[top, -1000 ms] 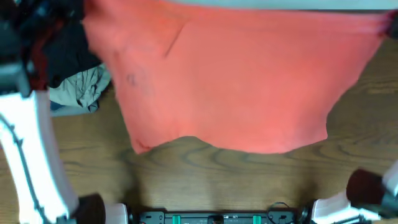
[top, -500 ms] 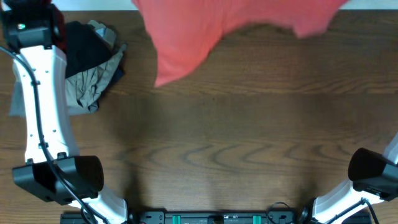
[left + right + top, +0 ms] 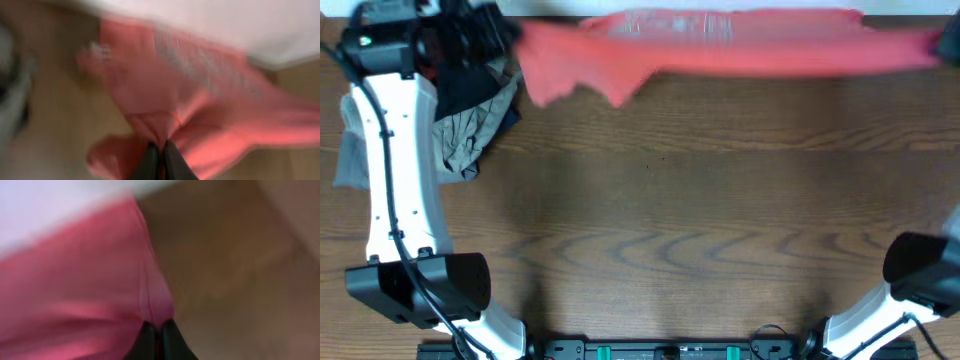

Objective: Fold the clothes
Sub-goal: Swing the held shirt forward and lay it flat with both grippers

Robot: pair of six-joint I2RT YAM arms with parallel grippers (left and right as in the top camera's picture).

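Down at the bottom edge of the overhead view, the left arm [image 3: 395, 180] climbs the left side of the frame and the right arm [image 3: 920, 270] pokes in at the lower right corner. Between them lies a broad stretch of brown wooden table [image 3: 670, 220]. Moving up the left side, there's a heap of other clothes beside the left arm: a khaki piece [image 3: 470, 135] crumpled at the front, a black garment [image 3: 465, 85] on top behind it, a sliver of blue [image 3: 508, 118] at its right edge, and something grey [image 3: 350, 160] on the far side of the arm. At the very top of the frame is the red-orange T-shirt [image 3: 770, 52], pulled out into a long, narrow band across the far edge of the table, from the upper left to the upper right corner. Its left end sags into a loose flap just beside the heap. A pale patch shows near its middle (too blurred to read). On the left wrist camera, the left gripper [image 3: 159, 149] has its dark fingers pinched tight together on a bunched fold of the red cloth. On the right wrist camera it's the same story: the right gripper [image 3: 157, 329] is clamped narrow on the shirt's edge, with wood beyond at the right.
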